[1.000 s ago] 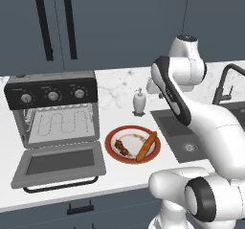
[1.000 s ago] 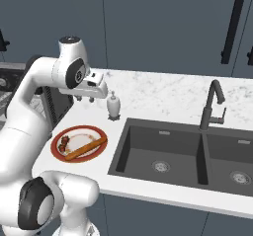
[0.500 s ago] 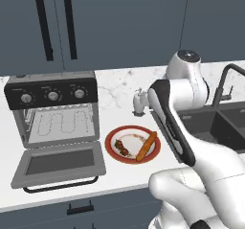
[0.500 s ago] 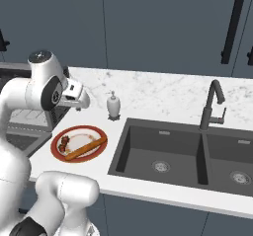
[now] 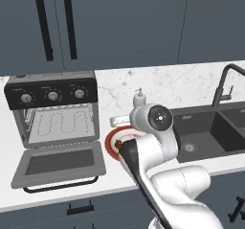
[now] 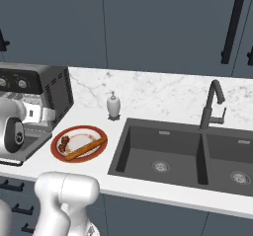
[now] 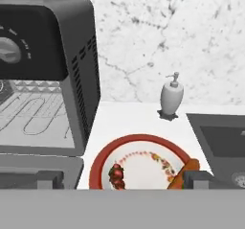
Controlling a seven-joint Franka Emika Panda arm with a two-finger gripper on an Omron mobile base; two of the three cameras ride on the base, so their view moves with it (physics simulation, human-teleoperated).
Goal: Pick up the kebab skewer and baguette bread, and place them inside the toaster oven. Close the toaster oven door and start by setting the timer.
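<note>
Nothing loaded yet: kebab skewer (image 7: 116, 174) and baguette bread (image 6: 86, 148) on red-rimmed plate (image 6: 57, 153); toaster oven (image 5: 52, 109) door (image 5: 59, 163) down; gripper (image 7: 123, 179) spread wide, empty, above plate.

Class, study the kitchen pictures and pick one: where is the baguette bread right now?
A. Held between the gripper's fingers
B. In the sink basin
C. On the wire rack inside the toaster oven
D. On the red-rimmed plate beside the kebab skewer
D: the baguette bread lies across the red-rimmed plate with the kebab skewer next to it, while the toaster oven rack is bare.
</note>
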